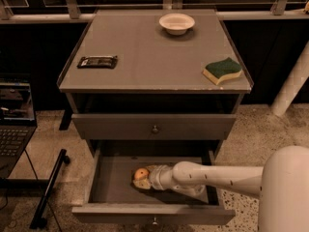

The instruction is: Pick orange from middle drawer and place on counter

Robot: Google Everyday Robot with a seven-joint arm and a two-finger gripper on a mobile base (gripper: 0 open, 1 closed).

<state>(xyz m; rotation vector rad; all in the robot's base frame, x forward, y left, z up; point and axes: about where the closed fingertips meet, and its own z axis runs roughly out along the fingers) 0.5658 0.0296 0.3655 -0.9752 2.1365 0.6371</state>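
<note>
Inside open middle drawer [108, 190] | fingers [140, 183] pinch orange [141, 173] | arm [217, 176] enters from right

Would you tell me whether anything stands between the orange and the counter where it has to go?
Nothing visible blocks it. The pincer is at the orange in the open middle drawer; the counter has bare space between dark bar, bowl and sponge.
</note>
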